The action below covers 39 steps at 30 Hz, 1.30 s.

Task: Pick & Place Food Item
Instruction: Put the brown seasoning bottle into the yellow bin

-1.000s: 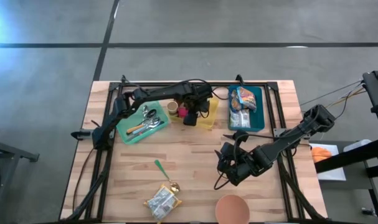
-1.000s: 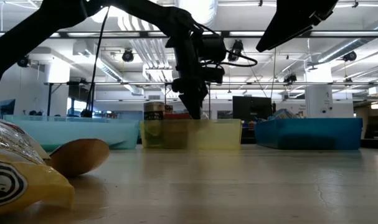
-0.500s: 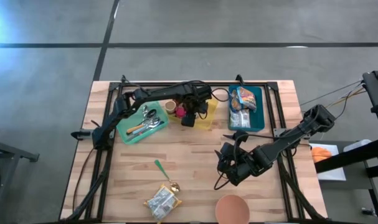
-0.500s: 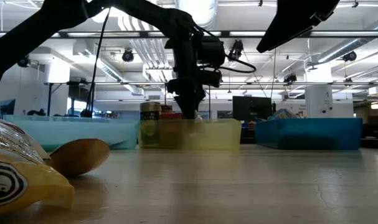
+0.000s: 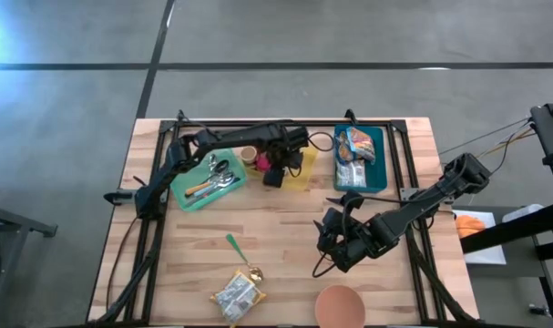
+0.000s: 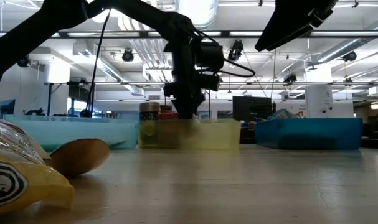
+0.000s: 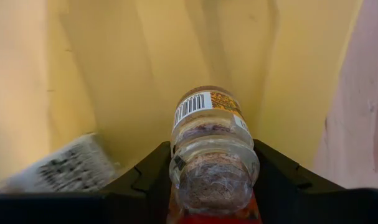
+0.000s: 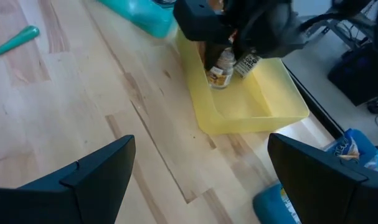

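From above, I have the left gripper (image 5: 272,175) at the yellow tray (image 5: 303,175), which sits at twelve o'clock on the table (image 5: 285,246). A small jar (image 5: 249,156) sits at the tray's nine o'clock, and past it the green tray (image 5: 189,196) with cutlery. The blue tray (image 5: 378,169) of packets lies at three o'clock. A green spoon (image 5: 231,244), a snack packet (image 5: 237,295) and a bowl (image 5: 339,306) sit toward six o'clock, well apart from my work.

Across the table, the low view shows that gripper dipping into the yellow tray, jars beside it.

Through the left wrist camera, the fingers are part-closed around a small bottle (image 7: 212,149), its barcode label facing up, over the tray floor. A container with a white label (image 7: 64,168) lies beside it. I'd judge I should lower it gently, keep it clear of the wall, then release.

Through the right wrist camera, the right gripper (image 8: 201,174) hangs wide open and empty, near the table's four o'clock, waiting.
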Each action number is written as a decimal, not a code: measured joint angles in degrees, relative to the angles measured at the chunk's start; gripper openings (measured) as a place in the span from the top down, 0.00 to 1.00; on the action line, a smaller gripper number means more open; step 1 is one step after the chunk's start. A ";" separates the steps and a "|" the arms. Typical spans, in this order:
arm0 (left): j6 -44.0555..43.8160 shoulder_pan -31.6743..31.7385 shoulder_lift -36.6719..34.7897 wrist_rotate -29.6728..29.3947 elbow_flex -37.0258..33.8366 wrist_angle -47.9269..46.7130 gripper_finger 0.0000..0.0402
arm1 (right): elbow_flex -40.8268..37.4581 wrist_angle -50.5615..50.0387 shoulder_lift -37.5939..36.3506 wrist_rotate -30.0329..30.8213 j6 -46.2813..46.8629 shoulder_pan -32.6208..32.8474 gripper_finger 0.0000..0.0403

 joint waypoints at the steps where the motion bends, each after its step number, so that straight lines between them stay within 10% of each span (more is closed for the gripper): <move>1: 0.32 -0.01 0.00 0.13 -0.77 0.30 0.58 | 0.00 0.00 0.00 0.00 0.09 0.00 0.10; 18: 0.42 -0.33 -0.09 -0.93 -4.50 5.08 0.58 | 3.67 -0.06 0.00 0.04 -1.90 -0.04 0.10; 27: -1.11 -0.61 -0.07 -3.70 -4.64 6.21 0.25 | 3.67 -0.13 0.00 0.02 -1.84 -0.04 0.10; 39: -2.00 -0.74 -0.07 -4.99 -4.55 7.76 0.20 | 3.67 -0.11 0.00 -0.58 -1.56 -0.04 0.10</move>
